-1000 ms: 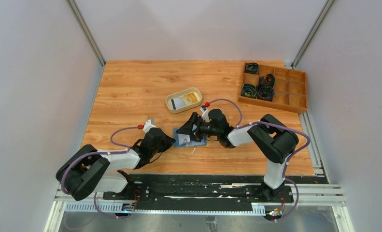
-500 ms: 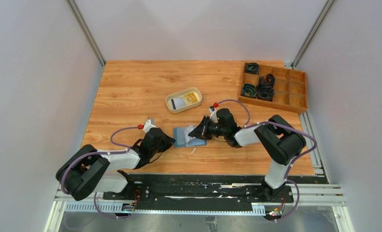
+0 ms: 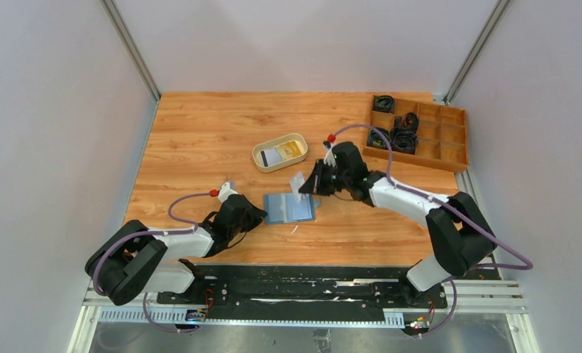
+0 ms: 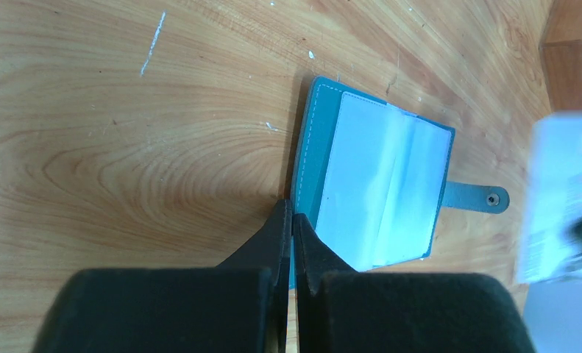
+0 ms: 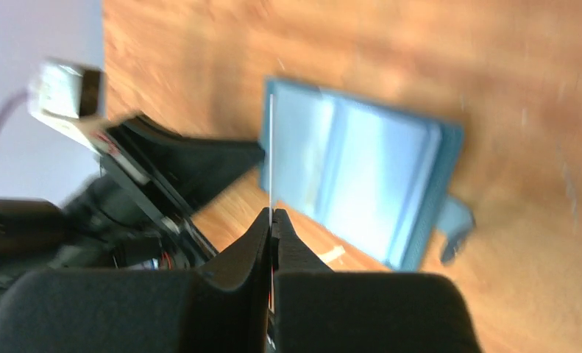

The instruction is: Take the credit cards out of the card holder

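Wood table (image 3: 199, 132): right hand (image 3: 307, 184) pinching credit card (image 3: 298, 181), just above open card holder (image 3: 288, 209).

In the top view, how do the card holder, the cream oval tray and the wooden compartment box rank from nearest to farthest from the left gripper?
1. card holder, just beside the left gripper, near middle of the table.
2. cream oval tray, farther back, mid-table.
3. wooden compartment box, far right corner.
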